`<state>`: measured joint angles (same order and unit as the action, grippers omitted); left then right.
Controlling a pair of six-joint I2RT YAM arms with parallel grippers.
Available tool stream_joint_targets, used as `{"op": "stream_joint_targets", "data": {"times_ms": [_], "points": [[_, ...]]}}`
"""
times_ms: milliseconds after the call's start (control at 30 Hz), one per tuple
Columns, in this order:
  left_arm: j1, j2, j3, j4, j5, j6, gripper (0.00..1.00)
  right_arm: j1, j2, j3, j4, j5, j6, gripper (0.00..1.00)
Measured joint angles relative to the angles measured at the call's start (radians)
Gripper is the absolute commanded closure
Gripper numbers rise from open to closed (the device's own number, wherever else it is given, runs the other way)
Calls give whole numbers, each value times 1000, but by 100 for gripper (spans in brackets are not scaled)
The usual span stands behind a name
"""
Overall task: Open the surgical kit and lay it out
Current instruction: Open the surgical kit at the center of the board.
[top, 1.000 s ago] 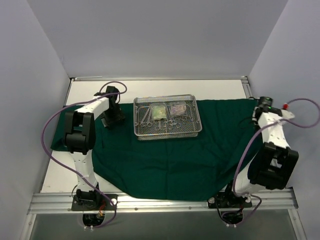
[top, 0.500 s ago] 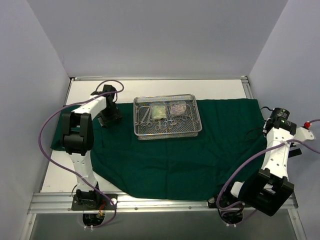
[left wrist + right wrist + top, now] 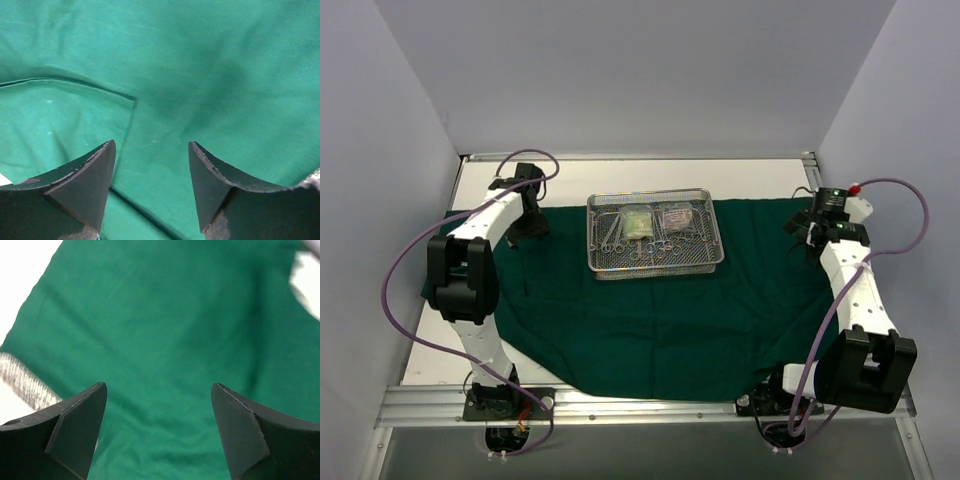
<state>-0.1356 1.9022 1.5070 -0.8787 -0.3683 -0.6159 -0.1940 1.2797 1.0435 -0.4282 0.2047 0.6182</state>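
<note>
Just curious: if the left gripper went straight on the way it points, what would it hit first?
The left gripper would likely meet the green cloth first, near a folded edge; nothing else shows ahead.

Top view looks down from behind; both wrist views closely face the shared cloth (image 3: 660, 320).

1. My left arm (image 3: 485, 218) and right arm (image 3: 855, 290) are white tubes joined by boxy black housings.
2. A purple cable (image 3: 386, 290) loops loosely along each arm.
3. My right wrist carries a small red plug (image 3: 856, 187).
4. My fingers (image 3: 85, 185) are dark wedges with scuffed, chipped edges.
</note>
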Motion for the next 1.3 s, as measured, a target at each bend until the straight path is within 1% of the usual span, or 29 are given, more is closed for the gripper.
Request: {"op": "stream_joint_targets", "data": {"times_ms": [167,500,600,700,733,833,867,933,967,1033,1200,1300], "points": [[32,23,-16,-3,-22,0,33,95,24,-65,68,-64,-24,19],[69,113,-16,1,-29,-2,42,104,26,-141,120,-129,-47,19],[75,135,-16,3,-28,-2,46,104,26,-150,136,-143,-49,19],[80,141,-16,9,-27,-3,51,104,26,-159,140,-151,-52,19],[82,141,-16,10,-27,-2,54,104,26,-161,140,-153,-53,19],[87,141,-20,16,-25,-2,57,104,26,-165,142,-158,-60,19],[88,141,-21,16,-24,-3,61,104,26,-167,143,-159,-61,19],[92,141,-24,21,-24,-3,66,104,26,-171,146,-161,-64,19],[94,141,-24,23,-24,-2,70,104,26,-172,148,-162,-65,19],[99,141,-27,24,-26,-2,73,104,26,-172,152,-165,-67,19],[106,141,-31,24,-29,0,88,104,26,-172,157,-170,-70,19],[106,140,-31,22,-34,3,92,104,26,-172,158,-173,-71,19]]}}
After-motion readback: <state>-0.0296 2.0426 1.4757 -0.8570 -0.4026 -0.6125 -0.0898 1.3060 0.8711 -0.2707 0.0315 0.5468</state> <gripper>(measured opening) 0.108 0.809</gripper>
